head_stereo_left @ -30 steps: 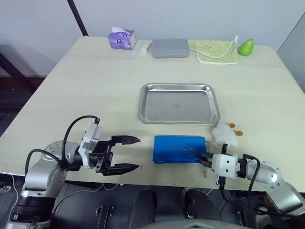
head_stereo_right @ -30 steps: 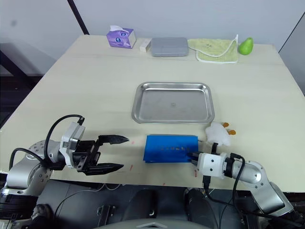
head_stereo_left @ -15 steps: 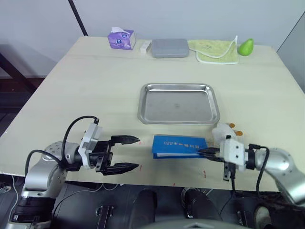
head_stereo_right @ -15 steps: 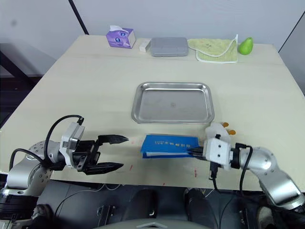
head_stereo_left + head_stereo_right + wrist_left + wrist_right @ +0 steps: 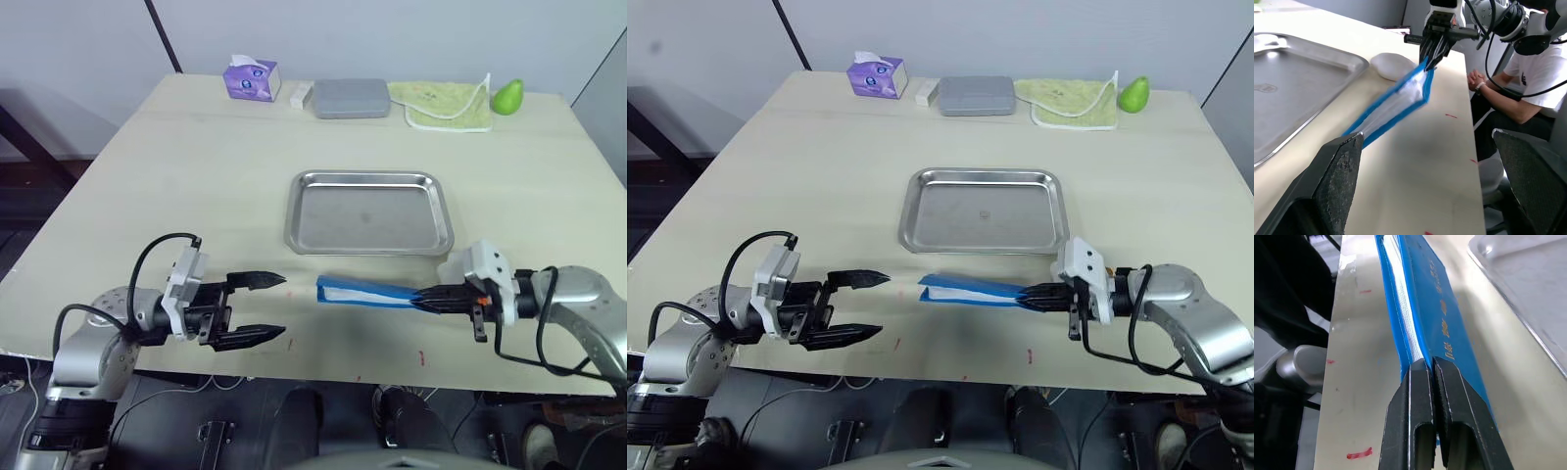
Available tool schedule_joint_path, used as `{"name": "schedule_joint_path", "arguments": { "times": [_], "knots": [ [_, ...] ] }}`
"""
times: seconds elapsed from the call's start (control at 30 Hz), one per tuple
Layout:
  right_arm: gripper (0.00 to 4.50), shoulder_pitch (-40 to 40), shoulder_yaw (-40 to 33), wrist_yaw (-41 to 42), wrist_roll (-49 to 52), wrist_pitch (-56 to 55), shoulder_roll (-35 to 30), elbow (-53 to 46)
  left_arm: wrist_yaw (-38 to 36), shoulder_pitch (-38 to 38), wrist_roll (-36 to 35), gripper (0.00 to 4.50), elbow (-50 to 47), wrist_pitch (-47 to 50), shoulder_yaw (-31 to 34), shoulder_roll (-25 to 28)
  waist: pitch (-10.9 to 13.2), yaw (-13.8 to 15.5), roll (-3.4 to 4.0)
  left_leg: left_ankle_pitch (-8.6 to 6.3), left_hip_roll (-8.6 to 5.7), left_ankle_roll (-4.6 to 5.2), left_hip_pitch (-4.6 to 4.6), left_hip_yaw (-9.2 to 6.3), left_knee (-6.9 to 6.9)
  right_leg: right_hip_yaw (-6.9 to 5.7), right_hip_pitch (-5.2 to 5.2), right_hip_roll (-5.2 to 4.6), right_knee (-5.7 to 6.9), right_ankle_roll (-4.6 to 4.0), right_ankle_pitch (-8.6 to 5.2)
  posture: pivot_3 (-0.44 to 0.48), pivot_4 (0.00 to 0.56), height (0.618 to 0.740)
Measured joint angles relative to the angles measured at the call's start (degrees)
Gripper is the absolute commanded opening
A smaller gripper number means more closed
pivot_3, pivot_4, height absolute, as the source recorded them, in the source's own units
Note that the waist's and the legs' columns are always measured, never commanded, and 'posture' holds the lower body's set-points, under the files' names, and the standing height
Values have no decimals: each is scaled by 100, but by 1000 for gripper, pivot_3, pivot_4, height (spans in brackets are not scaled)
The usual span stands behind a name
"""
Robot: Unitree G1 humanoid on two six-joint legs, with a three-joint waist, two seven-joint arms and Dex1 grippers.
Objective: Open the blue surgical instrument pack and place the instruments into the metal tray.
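Now the right gripper (image 5: 423, 297) pinches the blue surgical instrument pack (image 5: 364, 291) on edge, while the left gripper (image 5: 275, 307) gapes empty

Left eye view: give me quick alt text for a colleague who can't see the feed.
The right gripper pinches one end of the blue surgical instrument pack, tilting it up off the table just in front of the empty metal tray. The left gripper waits open to the pack's left. A tissue box, grey box, cloth and green pear line the far edge.
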Motion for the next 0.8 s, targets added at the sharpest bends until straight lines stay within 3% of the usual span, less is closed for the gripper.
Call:
{"name": "schedule_joint_path", "arguments": {
  "times": [0.2,0.37,0.8],
  "knots": [
    [17,-856,414,803,270,1014,-359,478,3,-160,20,4500,77,77,-34,9,6,-10,9,0,0,0,-2,3,0,2,-2,-1,-1,1,1,0,150,740],
    [17,-1433,809,986,134,1521,-386,668,-10,-231,45,4500,128,86,-62,7,6,-15,9,0,1,0,-6,0,-3,-1,-6,1,-3,1,0,0,150,740],
    [17,-1891,1167,1188,-328,1311,-64,1049,72,-521,430,4500,370,-184,-416,-277,4,-110,7,0,2,0,-1,-2,-2,-1,-4,5,2,1,1,0,150,740]
  ]
}}
